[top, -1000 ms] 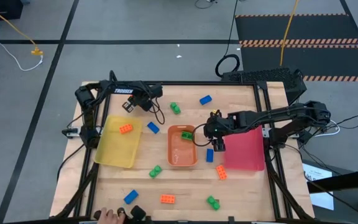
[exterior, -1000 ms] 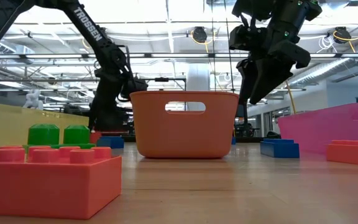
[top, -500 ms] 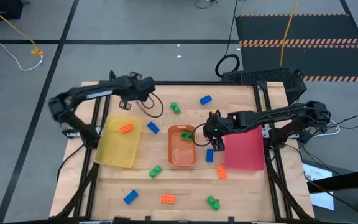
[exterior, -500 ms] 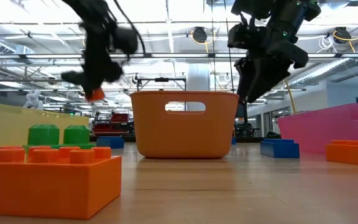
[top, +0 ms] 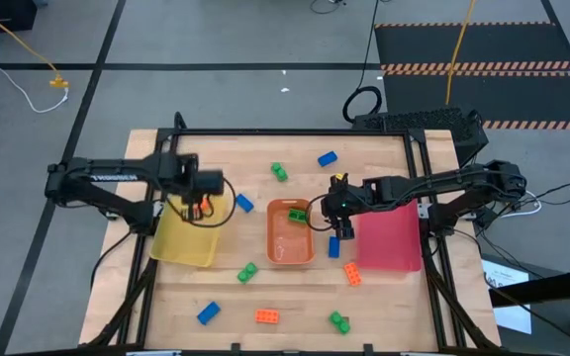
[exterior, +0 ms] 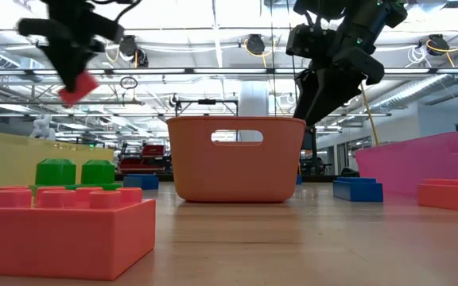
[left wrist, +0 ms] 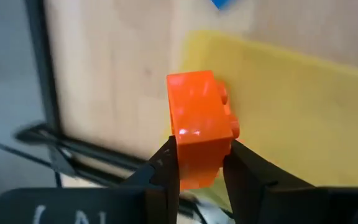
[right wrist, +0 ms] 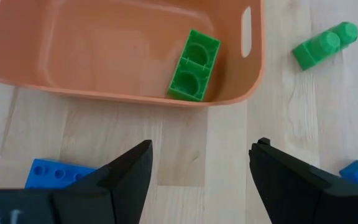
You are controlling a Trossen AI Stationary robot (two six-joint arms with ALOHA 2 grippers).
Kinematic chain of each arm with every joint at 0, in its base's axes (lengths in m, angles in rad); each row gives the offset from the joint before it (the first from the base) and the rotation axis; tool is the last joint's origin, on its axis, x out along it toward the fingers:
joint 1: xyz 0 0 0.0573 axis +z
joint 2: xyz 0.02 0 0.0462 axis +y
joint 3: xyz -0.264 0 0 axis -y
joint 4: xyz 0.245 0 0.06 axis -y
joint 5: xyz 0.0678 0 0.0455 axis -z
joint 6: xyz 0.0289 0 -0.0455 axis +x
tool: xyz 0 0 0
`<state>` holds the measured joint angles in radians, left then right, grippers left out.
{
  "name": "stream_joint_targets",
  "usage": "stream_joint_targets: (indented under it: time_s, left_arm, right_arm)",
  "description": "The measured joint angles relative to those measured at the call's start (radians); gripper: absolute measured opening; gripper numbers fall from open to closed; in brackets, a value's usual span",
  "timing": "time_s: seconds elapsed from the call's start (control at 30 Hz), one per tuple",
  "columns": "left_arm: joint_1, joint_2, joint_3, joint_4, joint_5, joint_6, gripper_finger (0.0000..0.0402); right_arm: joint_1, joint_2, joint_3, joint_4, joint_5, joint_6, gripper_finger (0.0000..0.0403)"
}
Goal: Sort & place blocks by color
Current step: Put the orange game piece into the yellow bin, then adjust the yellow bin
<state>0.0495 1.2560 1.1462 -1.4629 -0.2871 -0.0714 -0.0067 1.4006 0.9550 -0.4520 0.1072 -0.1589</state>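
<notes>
Left gripper [left wrist: 199, 163] has swung from the desk's far edge to over the yellow tray [top: 178, 242] — jaws clamped on an orange block [left wrist: 199, 124], held in the air. Right gripper [right wrist: 199, 163] hangs between the orange tray [top: 290, 247] and pink tray [top: 389, 242], jaws apart — a green block [right wrist: 194, 65] sits in the orange tray.

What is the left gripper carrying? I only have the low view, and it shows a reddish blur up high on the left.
Observer: An orange block, pinched between the left gripper fingers.
Operator: Over which tray?
Observer: From above, the left gripper is over the yellow tray.
Operator: Anything inside the orange tray? I only see its wall.
Observer: One green block, lying against the wall of the orange tray.
Operator: And the right gripper?
Observer: The right gripper is open, empty, beside that tray.
</notes>
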Motion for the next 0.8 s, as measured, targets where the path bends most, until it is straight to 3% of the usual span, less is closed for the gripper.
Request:
stream_joint_targets:
  time_s: [0.23, 0.4, 0.6, 0.8]
  left_arm:
    - [-0.072, 0.013, -0.121, -0.001, 0.027, -0.172, 0.0131]
    - [-0.061, 0.020, -0.180, 0.010, 0.097, -0.194, 0.0165]
    - [-0.061, 0.031, -0.179, 0.044, 0.104, -0.177, 0.0213]
    - [-0.061, 0.033, -0.153, 0.322, 0.108, -0.060, 0.0242]
  right_arm:
    - [0.000, 0.000, 0.000, 0.008, -0.001, -0.020, 0.0254]
    - [0.000, 0.000, 0.000, 0.004, -0.003, -0.042, 0.0254]
    - [-0.001, 0.000, 0.000, 0.025, -0.003, -0.070, 0.0254]
    - [-0.006, 0.000, 0.000, 0.037, -0.003, -0.067, 0.0254]
